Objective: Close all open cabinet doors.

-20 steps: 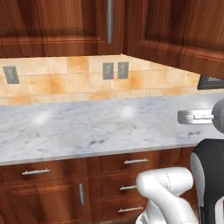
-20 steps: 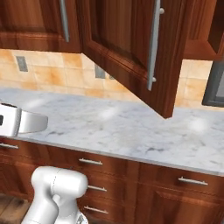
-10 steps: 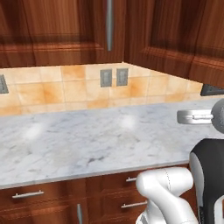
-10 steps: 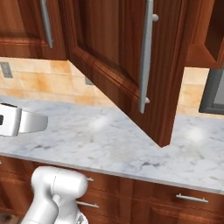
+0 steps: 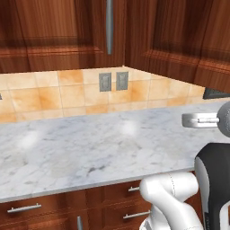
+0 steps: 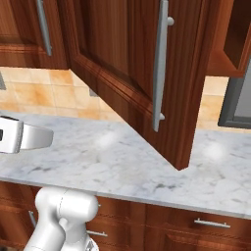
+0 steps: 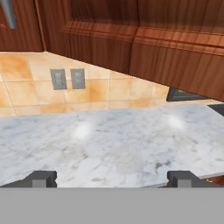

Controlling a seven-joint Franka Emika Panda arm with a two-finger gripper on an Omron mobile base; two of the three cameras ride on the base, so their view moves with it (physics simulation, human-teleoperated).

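While one cabinet door (image 6: 147,83) stands open, another (image 5: 54,31) is shut.

Open cabinet door (image 6: 147,73) cut off at top edge; hinge side hidden, apparently behind door panel.

I count one open cabinet door (image 6: 132,73) swung out over the one marble counter (image 5: 81,152), and one shut door (image 5: 54,31) beside it. On the tiled wall I see two grey outlets (image 5: 113,81), and below the counter three drawer handles (image 5: 24,208).
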